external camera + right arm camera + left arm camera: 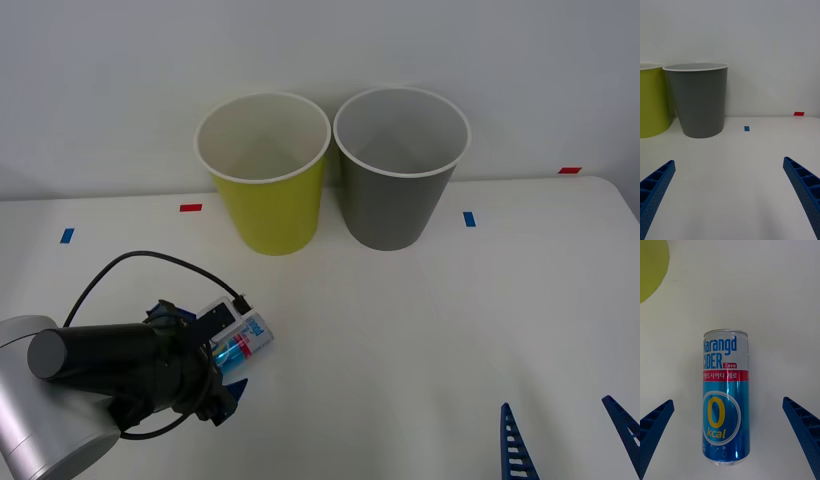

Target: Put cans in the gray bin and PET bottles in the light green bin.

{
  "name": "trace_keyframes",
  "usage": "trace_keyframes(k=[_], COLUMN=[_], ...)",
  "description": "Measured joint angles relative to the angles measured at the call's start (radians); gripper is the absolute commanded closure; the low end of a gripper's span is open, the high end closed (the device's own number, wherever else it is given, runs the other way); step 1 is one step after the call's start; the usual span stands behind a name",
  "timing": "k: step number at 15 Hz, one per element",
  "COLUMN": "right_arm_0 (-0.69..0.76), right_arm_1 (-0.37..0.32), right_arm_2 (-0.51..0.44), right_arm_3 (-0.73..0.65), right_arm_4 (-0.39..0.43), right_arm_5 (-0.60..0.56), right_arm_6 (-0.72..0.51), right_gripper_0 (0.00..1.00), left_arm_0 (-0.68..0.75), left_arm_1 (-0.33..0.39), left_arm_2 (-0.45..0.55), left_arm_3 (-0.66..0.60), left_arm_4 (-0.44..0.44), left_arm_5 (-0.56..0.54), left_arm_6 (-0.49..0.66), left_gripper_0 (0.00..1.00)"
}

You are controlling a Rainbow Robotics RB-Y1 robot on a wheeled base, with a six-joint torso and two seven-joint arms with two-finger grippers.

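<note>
L gripper spread wide, straddling can lying on table near light green bin, lined up for grab; R gripper released, parked facing gray bin.

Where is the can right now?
The can lies on its side on the white table, on the robot's left in the front view, under the open left hand and well in front of the light green bin.
</note>
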Motion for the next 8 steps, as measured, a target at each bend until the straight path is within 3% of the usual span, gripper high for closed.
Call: trace_keyframes(k=[5,8], right_arm_0=[0.0,0.0], right_arm_1=[0.0,0.0], right_arm_2=[0.0,0.0], right_arm_3=[0.0,0.0], right_arm_4=[0.0,0.0], right_arm_5=[0.0,0.0], right_arm_6=[0.0,0.0], right_gripper_0=[0.0,0.0], left_arm_0=[-0.034,-0.103], left_arm_1=[-0.047,-0.06], left_arm_2=[-0.017,-0.089], left_arm_3=[0.035,0.102], left_arm_4=[-0.001,-0.02], left_arm_5=[0.03,0.002], left_arm_6=[0.011,0.024], left_gripper_0=[0.0,0.0])
